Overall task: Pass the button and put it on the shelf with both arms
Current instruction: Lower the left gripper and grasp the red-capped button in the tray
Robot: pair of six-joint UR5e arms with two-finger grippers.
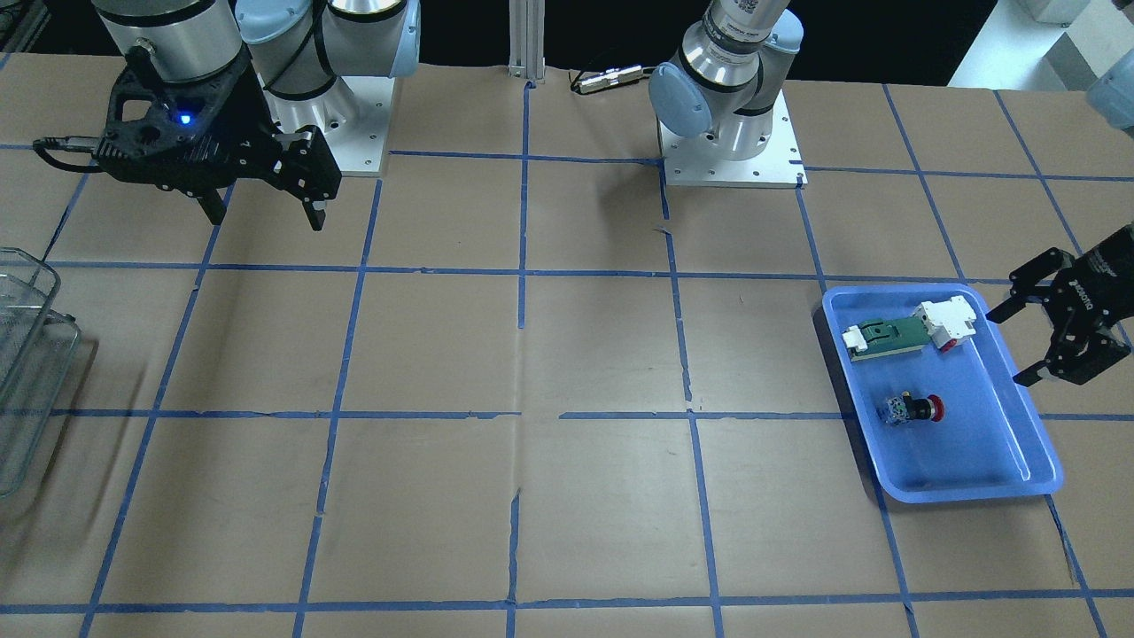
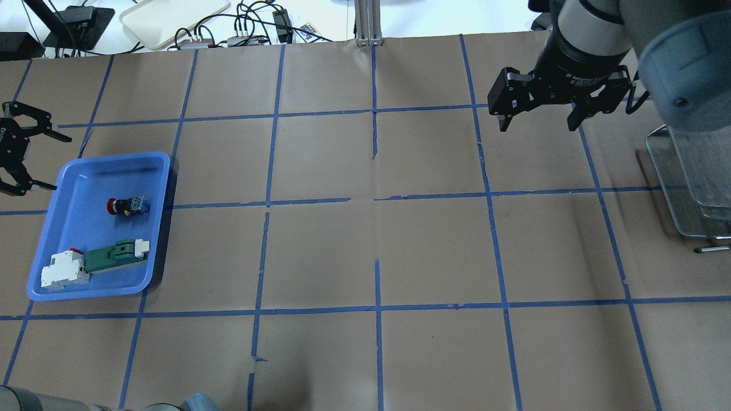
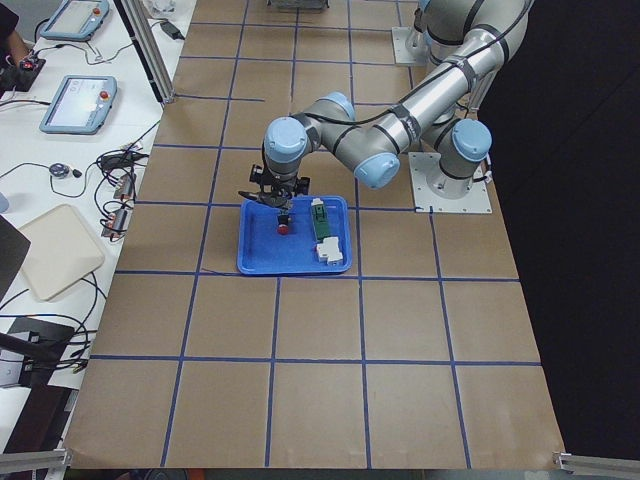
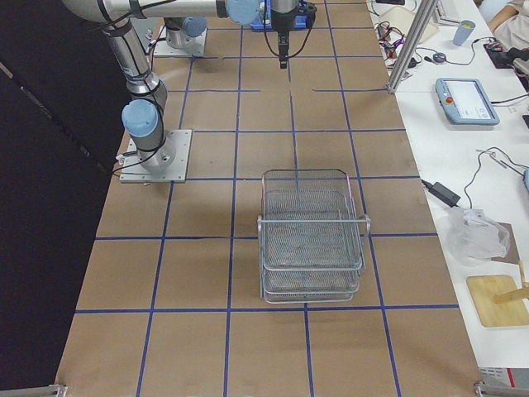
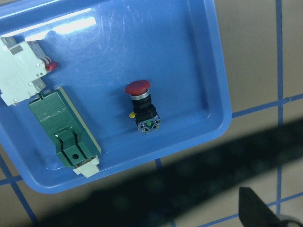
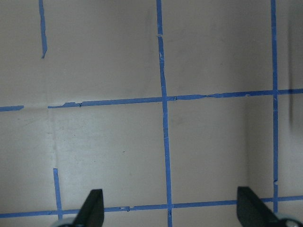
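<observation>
The button (image 1: 912,409) with its red cap lies on its side in a blue tray (image 1: 974,443). It also shows in the overhead view (image 2: 127,205) and the left wrist view (image 5: 141,106). My left gripper (image 1: 1005,350) is open and empty. It hovers at the tray's outer edge, apart from the button, and shows at the overhead view's left edge (image 2: 61,162). My right gripper (image 1: 266,220) is open and empty above bare table, also seen overhead (image 2: 537,127) and in its wrist view (image 6: 170,210). The wire-mesh shelf (image 2: 691,182) stands at the right end of the table (image 4: 310,231).
The tray also holds a green-and-white flat part (image 1: 890,337) and a white-and-red block (image 1: 948,321), both beside the button. Blue tape lines grid the brown table. Cables and a white tray (image 2: 171,17) lie beyond the far edge.
</observation>
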